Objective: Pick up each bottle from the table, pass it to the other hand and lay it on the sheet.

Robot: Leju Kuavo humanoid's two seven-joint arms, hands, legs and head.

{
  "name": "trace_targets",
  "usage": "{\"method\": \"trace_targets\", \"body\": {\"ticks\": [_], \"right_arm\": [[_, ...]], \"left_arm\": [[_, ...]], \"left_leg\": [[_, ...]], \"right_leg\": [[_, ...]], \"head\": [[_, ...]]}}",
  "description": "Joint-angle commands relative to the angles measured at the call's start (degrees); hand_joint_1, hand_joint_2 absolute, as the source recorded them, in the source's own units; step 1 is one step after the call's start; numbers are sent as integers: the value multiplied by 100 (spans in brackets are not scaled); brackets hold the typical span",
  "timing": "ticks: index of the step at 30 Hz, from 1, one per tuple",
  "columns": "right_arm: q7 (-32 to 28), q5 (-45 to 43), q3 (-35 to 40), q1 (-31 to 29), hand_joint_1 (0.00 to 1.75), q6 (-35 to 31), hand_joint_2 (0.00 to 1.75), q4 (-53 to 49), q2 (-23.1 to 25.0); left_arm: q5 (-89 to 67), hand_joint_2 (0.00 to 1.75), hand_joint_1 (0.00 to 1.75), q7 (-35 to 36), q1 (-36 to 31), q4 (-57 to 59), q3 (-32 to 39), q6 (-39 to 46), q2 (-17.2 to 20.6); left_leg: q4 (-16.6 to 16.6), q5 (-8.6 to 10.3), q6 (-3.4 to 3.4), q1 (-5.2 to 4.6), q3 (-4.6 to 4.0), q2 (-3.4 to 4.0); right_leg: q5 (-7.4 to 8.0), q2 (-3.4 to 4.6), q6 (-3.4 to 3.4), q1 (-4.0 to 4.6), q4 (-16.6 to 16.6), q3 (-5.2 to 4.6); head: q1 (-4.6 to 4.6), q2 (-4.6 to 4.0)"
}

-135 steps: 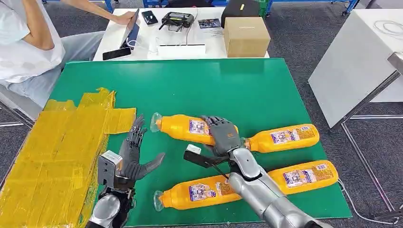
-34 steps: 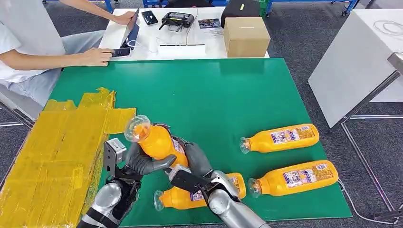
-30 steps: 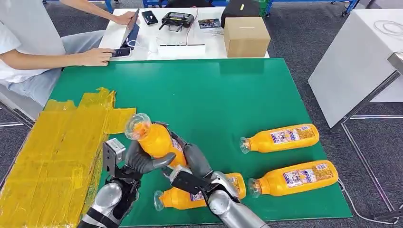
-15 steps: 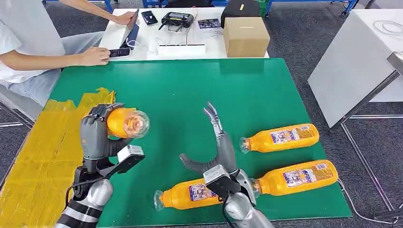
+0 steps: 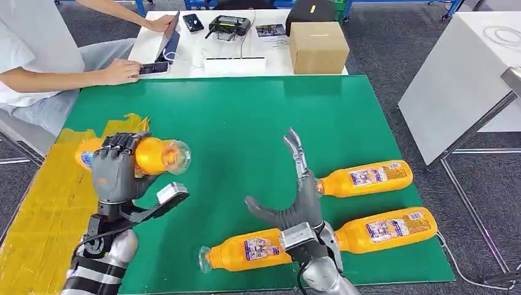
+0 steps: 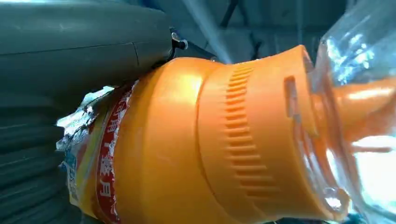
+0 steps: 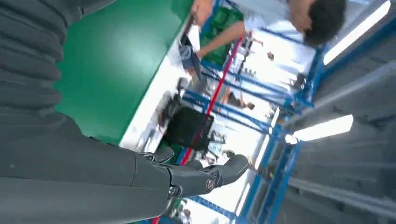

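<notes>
My left robot hand point(image 5: 115, 167) grips an orange plastic bottle with a clear cap point(image 5: 156, 155), held sideways above the edge of the yellow crinkled sheet point(image 5: 49, 203). My right robot hand point(image 5: 298, 196) stands empty, fingers spread, over the green worktop point(image 5: 246, 117), near three more orange bottles point(image 5: 362, 177) lying there.

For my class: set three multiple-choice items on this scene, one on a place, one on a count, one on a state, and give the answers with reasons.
1. Where is the bottle that the left hand holds?
A. over the yellow sheet's edge
B. on the cardboard box
C. on the floor

2. How many orange bottles lie on the green mat?
A. one
B. three
C. five

3. How is the right hand?
A. gripping a bottle
B. open, holding nothing
C. pressing a phone

Answers:
1 A: the left hand holds the held bottle by the yellow sheet.
2 B: lying bottles on the green mat.
3 B: the right hand has its fingers spread.
</notes>
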Motion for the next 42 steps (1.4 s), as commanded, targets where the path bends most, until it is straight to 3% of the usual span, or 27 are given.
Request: {"method": "trace_targets", "body": {"ticks": [1,6,11,15,21,42], "right_arm": [[-60,-71,-236,94,0,-115,175,-517,-141],[-1,16,-225,-62,0,53,175,-619,-100],[25,52,-112,-260,0,108,175,-457,-32],[35,48,-24,-337,0,106,175,-357,-41],[53,44,57,-415,0,149,175,-240,-35],[53,44,60,-418,0,147,175,-229,-31]], "left_arm": [[-1408,175,175,1126,-890,1844,37,-315,686],[-1408,175,175,1771,-1835,3540,-597,-1480,734],[-1187,175,175,1926,-2571,5279,-550,-1369,635],[-1073,175,175,2095,-2804,5941,-375,-1490,690],[-731,175,175,2097,-2915,6279,-35,-1710,698],[-722,175,175,2077,-2907,6287,-30,-1694,708]], "left_leg": [[-8,0,-5,3,21,-12],[-2,5,-4,4,10,-20],[-1,5,-4,7,20,-19],[-2,2,-4,4,19,2],[0,1,-5,6,13,4],[-1,-3,-6,11,23,8]], "right_leg": [[-3,-9,-8,3,-8,24],[-1,-18,-6,3,-1,9],[-2,-15,-5,5,-1,24],[1,5,-3,2,2,20],[2,7,-4,6,1,14],[1,12,-7,11,0,26]], "head": [[-2,0],[-2,0],[0,0],[0,0],[0,0],[0,0]]}}
